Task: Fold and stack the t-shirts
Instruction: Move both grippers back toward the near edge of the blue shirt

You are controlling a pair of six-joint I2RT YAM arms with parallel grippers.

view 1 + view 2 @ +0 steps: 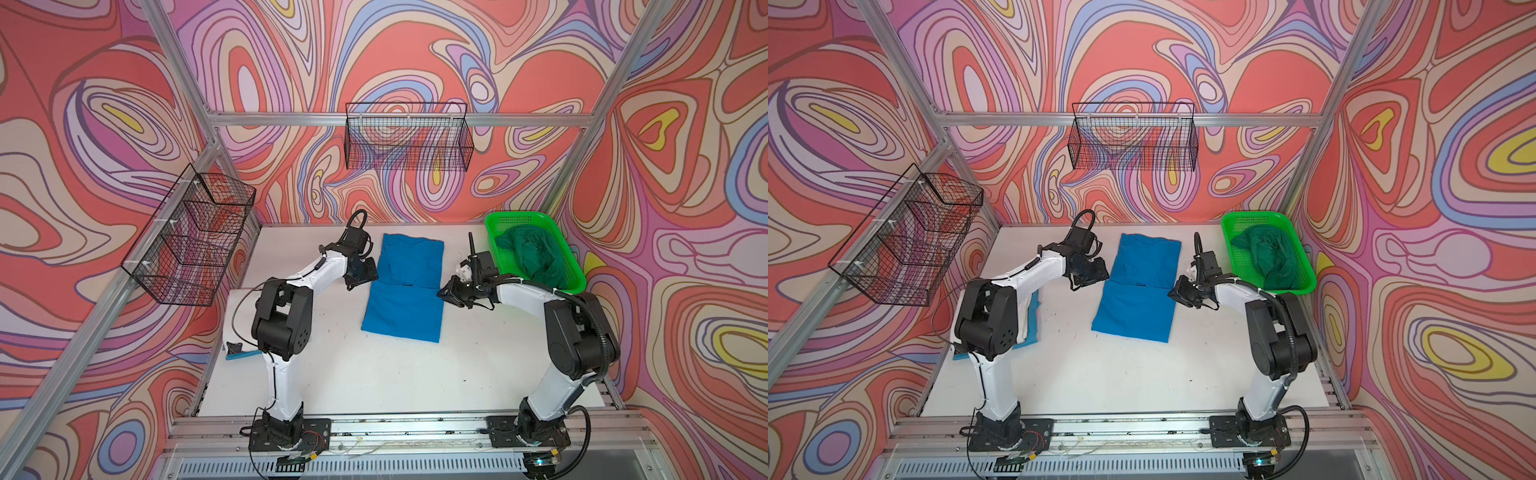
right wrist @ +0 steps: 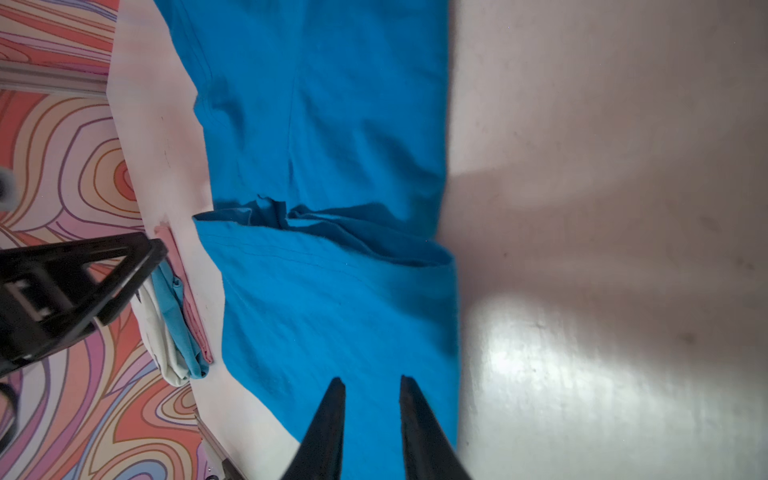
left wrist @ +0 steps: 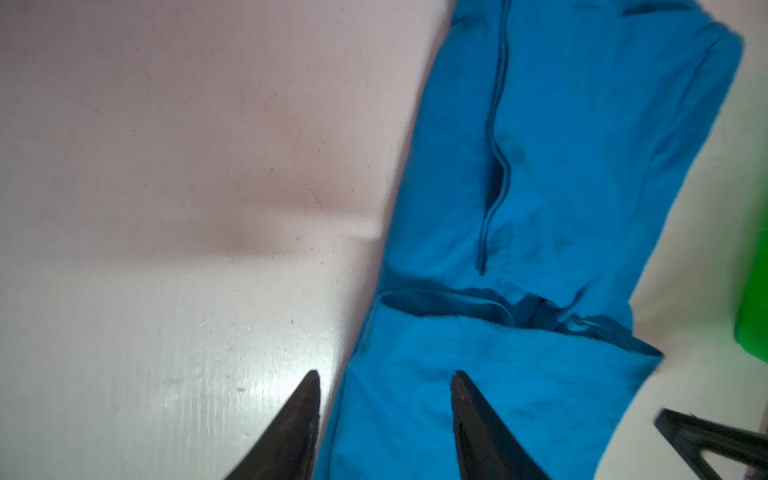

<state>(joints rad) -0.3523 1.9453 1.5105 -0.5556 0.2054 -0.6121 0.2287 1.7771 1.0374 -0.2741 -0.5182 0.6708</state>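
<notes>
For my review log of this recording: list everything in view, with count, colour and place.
bright blue t-shirt: 1, bright blue, part-folded at table centre
dark green t-shirt: 1, dark green, crumpled in the green basket
white t-shirt: 1, white, in the pile at the table's left edge
lighter blue t-shirt: 1, light blue, same pile
green plastic basket: 1, bright green, table's far right corner
back wire basket: 1, black, back wall
side wire basket: 1, black, left wall
table: 1, white
left gripper: 1, black, open, over the bright blue shirt's left edge
right gripper: 1, black, narrowly open, over its right edge
</notes>
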